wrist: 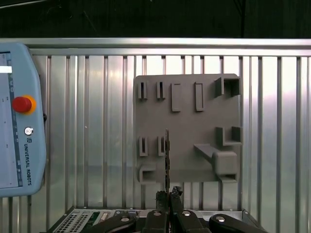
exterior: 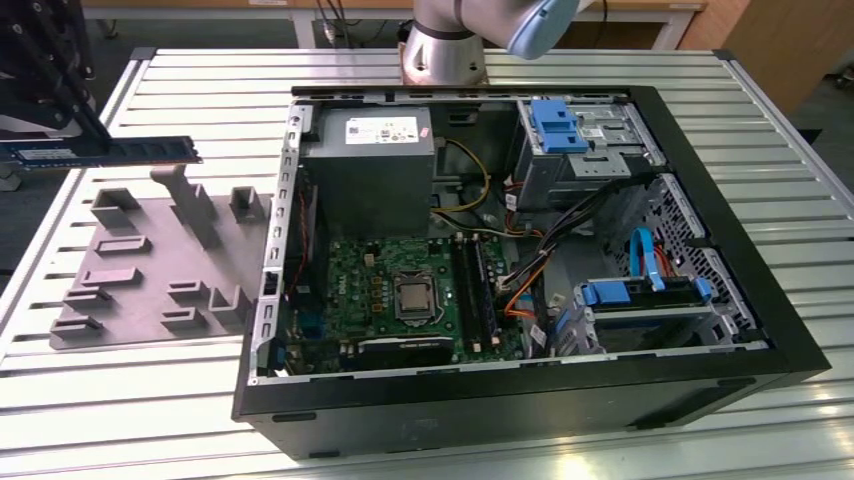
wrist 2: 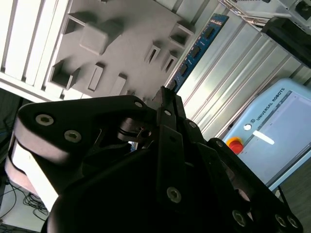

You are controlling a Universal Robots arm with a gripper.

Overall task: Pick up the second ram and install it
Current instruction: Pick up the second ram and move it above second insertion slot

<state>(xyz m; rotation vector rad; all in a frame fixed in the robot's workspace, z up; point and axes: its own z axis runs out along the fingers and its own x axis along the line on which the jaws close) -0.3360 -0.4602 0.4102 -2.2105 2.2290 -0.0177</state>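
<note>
Holding the ram (exterior: 134,152), my pincer (wrist: 168,195) hangs over the grey tray (exterior: 140,255). The slatted surface (exterior: 120,415) also carries an open computer (exterior: 534,405).

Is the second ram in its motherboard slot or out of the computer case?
Out. The claw holds the second ram above the grey fixture, outside the case.

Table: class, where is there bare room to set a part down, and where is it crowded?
Bare slats lie between the grey fixture and the table's edge nearest the exterior camera, and between the fixture and the pendant in the first wrist view. Crowded: inside the computer case, full of cables and boards. The tool holds the second ram by the fixture.
</note>
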